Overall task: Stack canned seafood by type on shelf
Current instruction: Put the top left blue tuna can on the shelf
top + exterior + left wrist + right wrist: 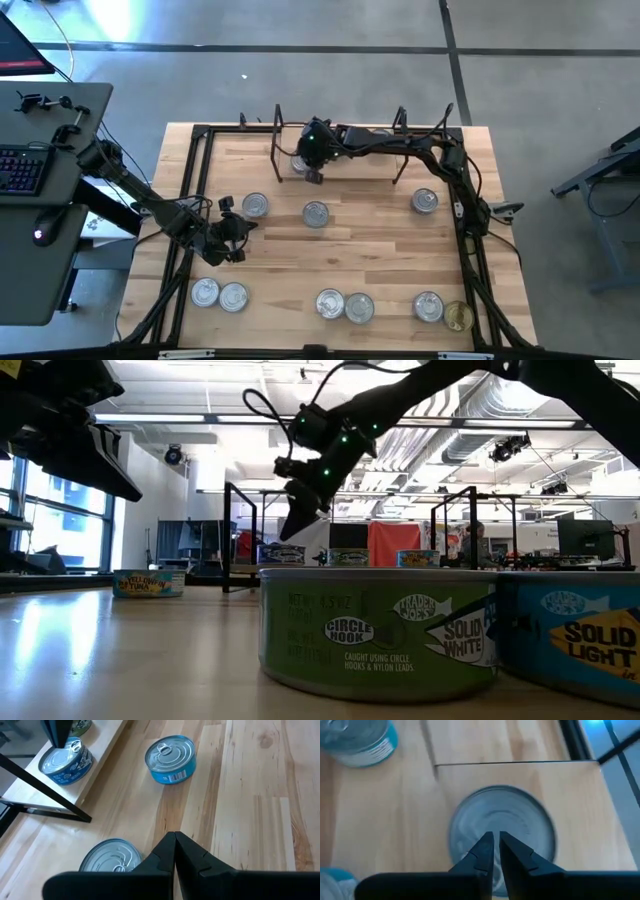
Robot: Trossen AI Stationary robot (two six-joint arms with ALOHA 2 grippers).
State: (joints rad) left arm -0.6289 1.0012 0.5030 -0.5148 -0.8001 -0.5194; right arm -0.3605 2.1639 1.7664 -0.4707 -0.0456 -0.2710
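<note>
The shelf stands along the table's far side. One blue tin of canned seafood with a silver lid sits on the shelf's left end. My right gripper hovers over that tin's lid, slanting down, with its fingers shut to a thin slit. My left gripper is shut on nothing at the table's left. It hangs above the wood beside a silver-lidded tin. Other tins lie loose on the tabletop. My right gripper has its fingertips just over the lid of the tin on the shelf. They slant down from the table's right side. I cannot tell whether they touch the lid. The tin stands flat on the shelf board.
Loose tins lie mid-table and in a row near the front edge, one of them gold-lidded. Black wire uprights stand at the shelf's ends. A black frame rims the table.
</note>
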